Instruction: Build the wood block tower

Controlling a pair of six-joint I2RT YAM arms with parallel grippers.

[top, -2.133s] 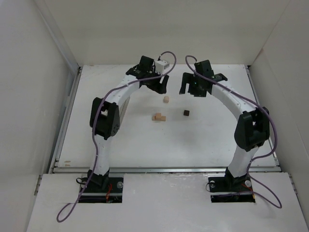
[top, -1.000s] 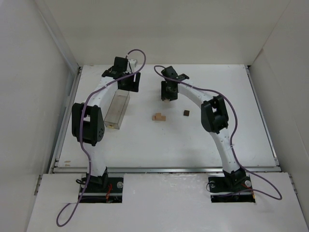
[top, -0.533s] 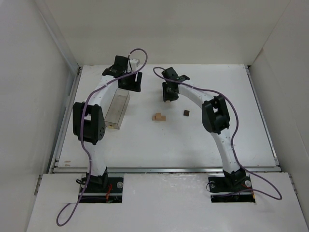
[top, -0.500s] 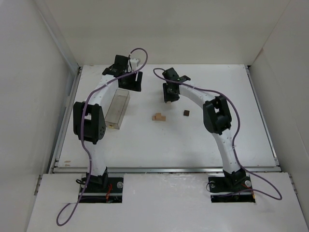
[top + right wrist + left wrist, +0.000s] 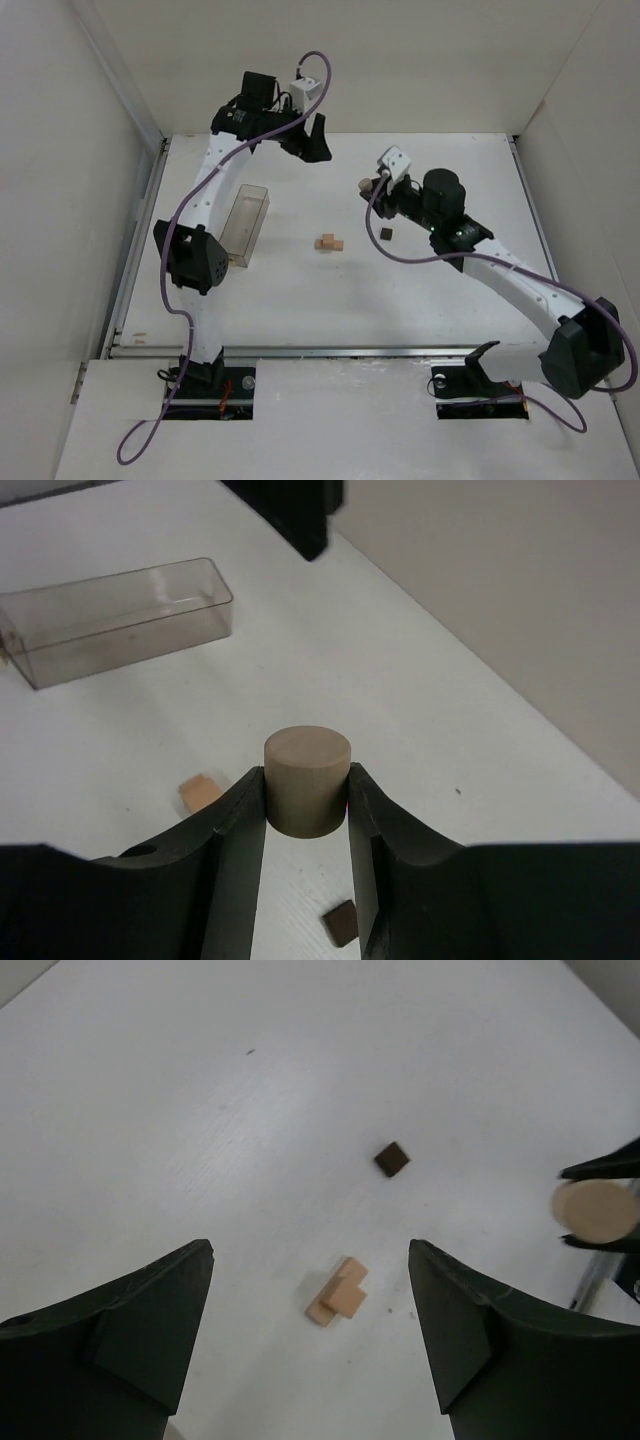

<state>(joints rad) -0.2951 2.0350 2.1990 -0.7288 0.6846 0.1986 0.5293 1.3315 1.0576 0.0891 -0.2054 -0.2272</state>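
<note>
The right gripper (image 5: 306, 792) is clamping a smooth, pale wooden cylinder (image 5: 307, 768) above the white table (image 5: 450, 290), while the left gripper (image 5: 310, 1252) is hovering with jaws wide apart. The stepped tan block (image 5: 329, 242) and dark brown cube (image 5: 385, 233) are lying apart on the tabletop. A clear plastic box (image 5: 245, 222) is sitting to their left, its contents unclear.

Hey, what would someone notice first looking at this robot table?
A round tan wooden peg is pinched in the right arm's fingers, above the table. Nearby lie small tan blocks and a dark cube, with a clear box at left.
</note>
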